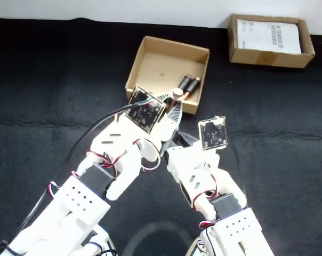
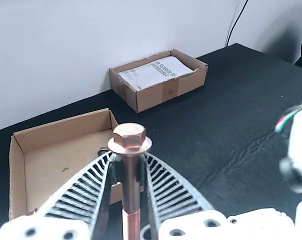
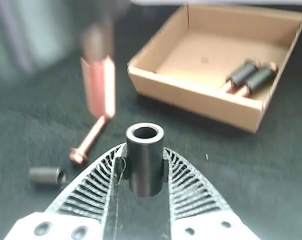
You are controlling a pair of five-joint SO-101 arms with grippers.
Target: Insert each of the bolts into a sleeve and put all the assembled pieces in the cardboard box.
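The left gripper (image 2: 128, 159) clamps a copper bolt (image 2: 130, 144) upright, head uppermost, just outside the near wall of the box (image 1: 160, 68). Beside it, slightly farther from the box, the right gripper (image 3: 144, 167) grasps a dark sleeve (image 3: 145, 159) by its sides, open end clear of the fingers. Two assembled pieces (image 3: 248, 77) lie side by side in the box against one wall, while outside it a loose bolt (image 3: 89, 142) and loose sleeve (image 3: 46, 175) rest close together on the black table (image 1: 267, 133).

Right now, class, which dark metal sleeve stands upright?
The dark cylindrical metal sleeve in the right end effector; the loose sleeve lies sideways on the black tabletop, two more sleeves lie in the cardboard box.
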